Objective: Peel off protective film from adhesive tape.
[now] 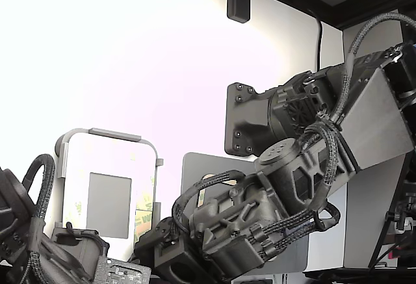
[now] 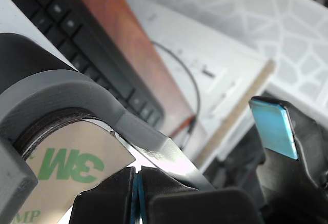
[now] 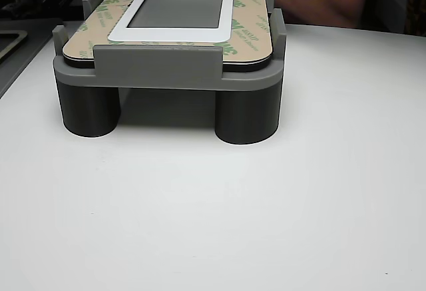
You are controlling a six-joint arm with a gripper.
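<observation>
- Wrist view showed the protective film (image 2: 72,175), pale yellow with a green printed logo, lying flat on the part at a rounded corner, tucked under the lip of the grey fixture (image 2: 77,98); no lifted edge or curl could be seen there.
- The other view agreed: the liner ran as a pale, green-printed band around the white plate (image 3: 174,34) with its dark window, and it looked whole along the near edge and both sides, so the adhesive tape beneath stayed covered as far as the pictures showed.
- The hand (image 2: 137,190) sat right at that liner corner, its two dark fingers pressed together with only a thin blue line of pad between them. Whether a sliver of film was pinched in there could not be told; nothing pale showed in the seam.
- A second, blue-padded finger (image 2: 273,130) stood apart at one side, touching nothing.
- In the exterior view the arm (image 1: 260,212) reached low beside the fixture, its fingertips hidden.
- My judgement: the peel had not visibly begun; catching the corner and drawing the whole strip off was still left.
- The fixture stood on round legs on the white surface (image 3: 266,224).
</observation>
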